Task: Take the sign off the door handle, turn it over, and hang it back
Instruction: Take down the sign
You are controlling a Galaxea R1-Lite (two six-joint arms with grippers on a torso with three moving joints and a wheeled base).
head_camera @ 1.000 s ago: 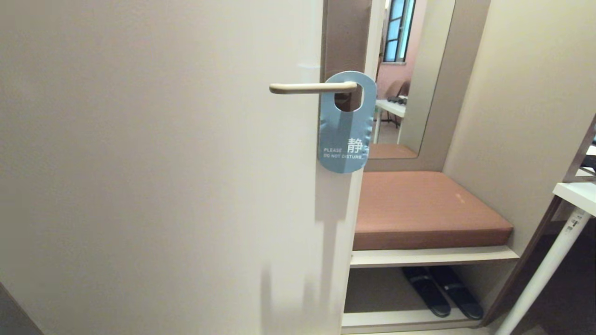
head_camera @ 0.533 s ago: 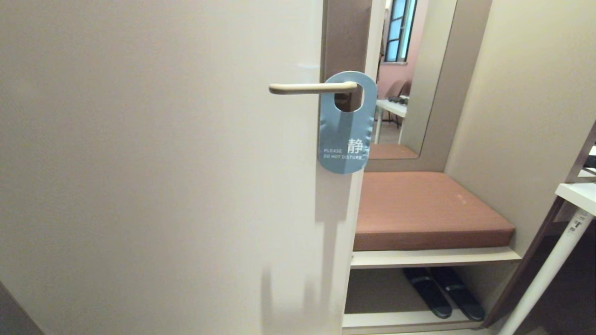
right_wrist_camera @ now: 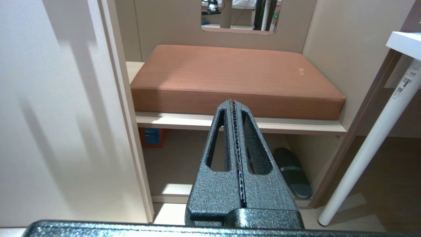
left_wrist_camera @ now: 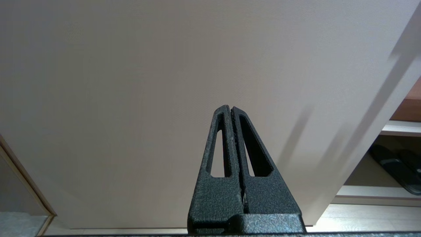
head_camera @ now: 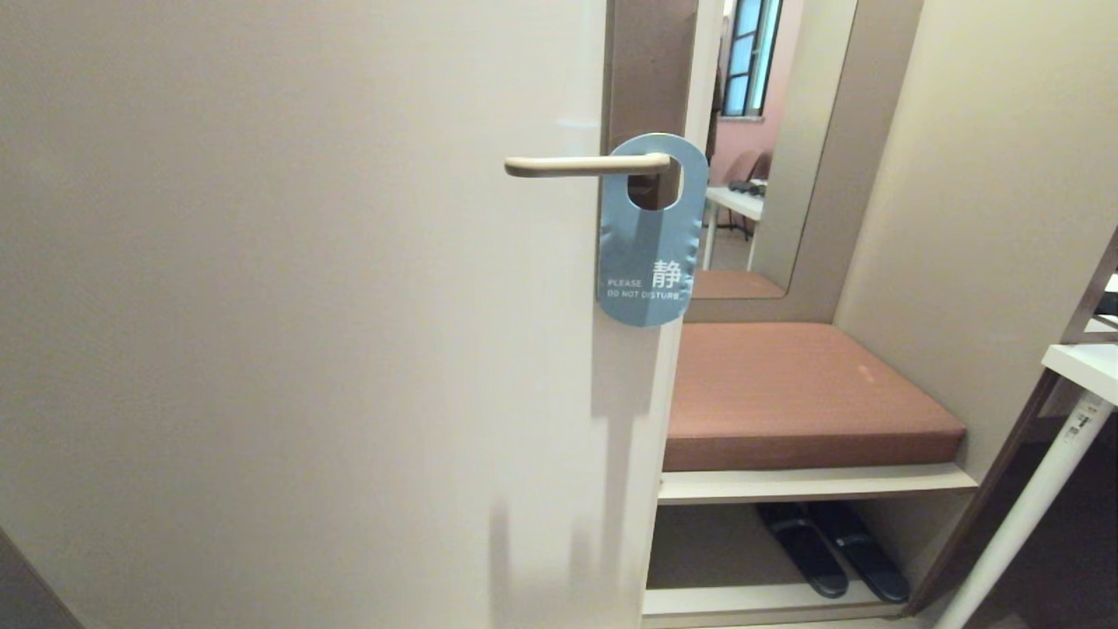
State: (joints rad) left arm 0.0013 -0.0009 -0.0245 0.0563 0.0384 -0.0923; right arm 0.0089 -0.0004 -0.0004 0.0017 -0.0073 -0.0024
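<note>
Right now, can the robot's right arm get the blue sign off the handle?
Probably yes. The sign hangs free on the door handle, nothing blocking it; the right gripper is shut and parked low.

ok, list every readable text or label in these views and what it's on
"PLEASE DO NOT DISTURB" – white print, low on the blue face of the sign hanging on the door handle.
"静" – large white character on the same sign, beside the English.
Sticker on the white table leg: print too small to read.
Nothing else legible.
</note>
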